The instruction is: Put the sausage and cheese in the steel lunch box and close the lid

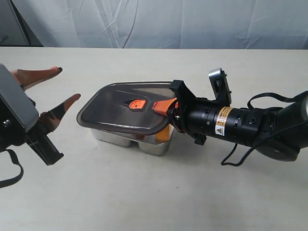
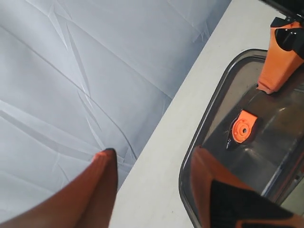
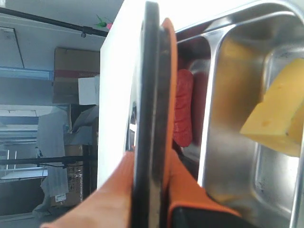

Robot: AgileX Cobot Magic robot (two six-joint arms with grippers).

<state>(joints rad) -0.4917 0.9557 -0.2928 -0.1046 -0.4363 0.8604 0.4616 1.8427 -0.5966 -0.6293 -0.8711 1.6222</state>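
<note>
My right gripper is shut on the right edge of the dark translucent lid, one finger above it and one below. The lid hangs slightly tilted just over the steel lunch box, which shows under its near side. The wrist view looks under the raised lid. There the red sausage lies in one compartment and the yellow cheese leans in the compartment beside it. My left gripper stands open and empty, left of the lid and clear of it.
The lid's orange valve sits at its centre. The box stands on a pale table with a grey-white cloth backdrop behind the far edge. The right arm's black body lies low across the table's right side.
</note>
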